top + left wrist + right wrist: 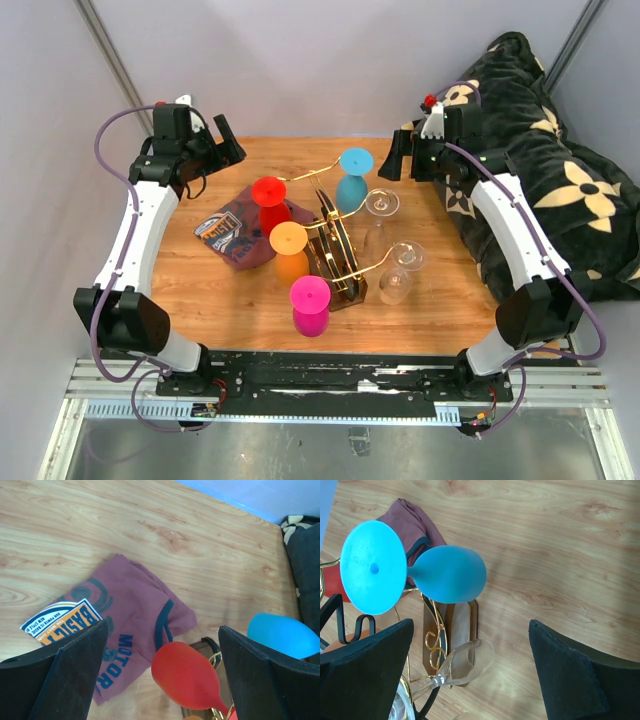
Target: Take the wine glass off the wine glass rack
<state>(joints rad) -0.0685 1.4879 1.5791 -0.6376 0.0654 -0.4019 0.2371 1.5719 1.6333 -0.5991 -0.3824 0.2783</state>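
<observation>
The wine glass rack (337,262), a dark wooden base with gold wire arms, stands mid-table. Upside-down glasses hang from it: red (269,203), blue (352,178), orange (290,250), pink (311,306) and two clear ones (378,215) (400,270). My left gripper (224,140) is open and empty, high at the back left; its wrist view shows the red glass (185,676) below the jaws. My right gripper (398,158) is open and empty at the back right; its view shows the blue glass (447,574) and a clear glass (462,664) below.
A maroon printed shirt (237,236) lies on the wooden table (200,290) left of the rack; it also shows in the left wrist view (130,625). A black flowered blanket (560,190) is piled along the table's right side.
</observation>
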